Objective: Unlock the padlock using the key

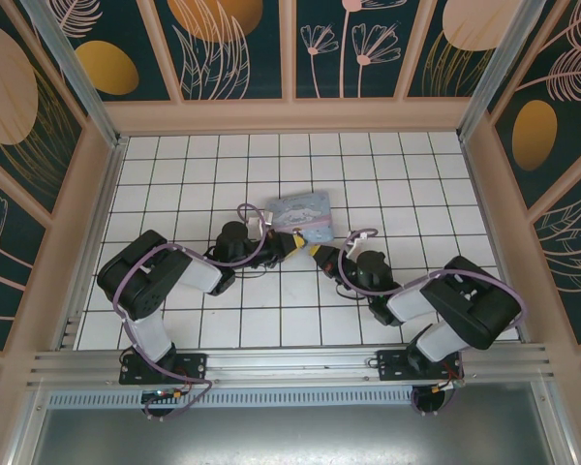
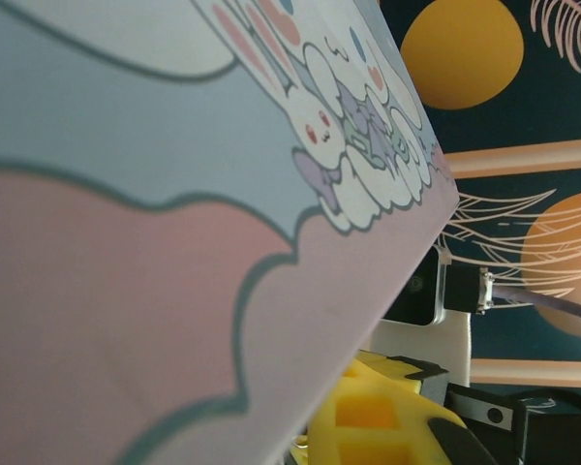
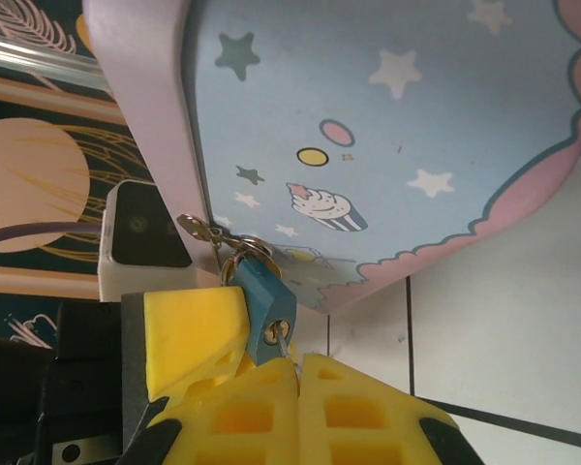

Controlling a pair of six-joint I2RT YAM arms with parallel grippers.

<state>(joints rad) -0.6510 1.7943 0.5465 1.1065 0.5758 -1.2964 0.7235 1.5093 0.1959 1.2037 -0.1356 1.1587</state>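
Key [image 3: 284, 341] seated in padlock [image 3: 261, 305]; turn pending.
Our right gripper [image 3: 296, 373] pinches the key; left gripper [image 1: 290, 242] is closed beside the tin [image 3: 387, 126]. Next we twist gently.

bright, even, lit from above — faint soft shadows on the tiles [image 1: 300, 310]. blurred on the near tin [image 2: 126, 194] in the left wrist view — sharper in the right.

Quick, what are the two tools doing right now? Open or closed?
Left tool: closed, right beside the padlock; a grip on it cannot be told.
Right tool: closed on the key stuck in the padlock.
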